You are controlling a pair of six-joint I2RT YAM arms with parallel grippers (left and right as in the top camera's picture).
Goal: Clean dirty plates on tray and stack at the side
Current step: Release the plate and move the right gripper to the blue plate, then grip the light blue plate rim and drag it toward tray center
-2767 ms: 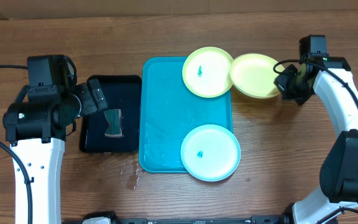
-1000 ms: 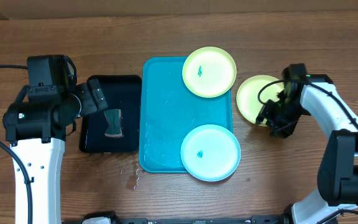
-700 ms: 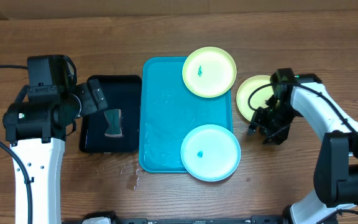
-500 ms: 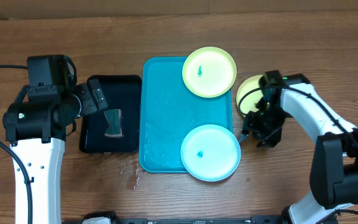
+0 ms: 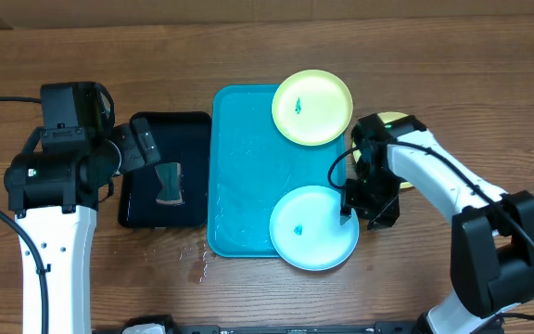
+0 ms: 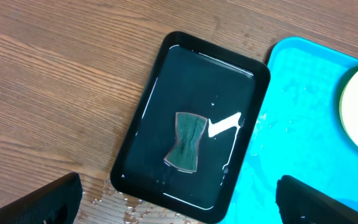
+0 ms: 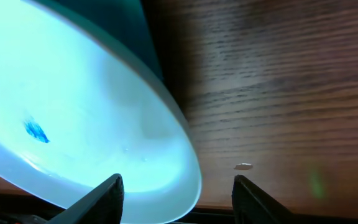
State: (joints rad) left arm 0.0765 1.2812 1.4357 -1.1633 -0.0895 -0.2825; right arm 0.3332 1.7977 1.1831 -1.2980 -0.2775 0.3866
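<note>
Wood-grain worktop (image 5: 156, 56), brown and bare-boarded, runs under both my arms, with a few water droplets (image 5: 197, 264) on it by the trays. At my left sits a small black tray (image 5: 146, 215), wet and glossy, with a dark green sponge (image 6: 186, 149) lying in its middle. Just beside it lies the turquoise tray (image 5: 248, 167), long and round-cornered with a raised rim.

A smudged green plate (image 5: 312, 107), pale in the centre with a teal mark, sits at the tray's far right corner and overhangs the rim. The light blue plate (image 5: 309, 232), with a teal smudge (image 7: 36, 130) of its own, lies at the near right corner, also hanging past the edge. A second green plate (image 5: 392, 119) rests on the worktop to the right of the tray, mostly hidden by my right arm.

My right hand (image 7: 179, 199) is low at the blue plate's right edge, half spread, fingers either side of the rim without pinching it. My left hand (image 6: 179, 205) hangs above the black tray, spread wide, holding nothing.
</note>
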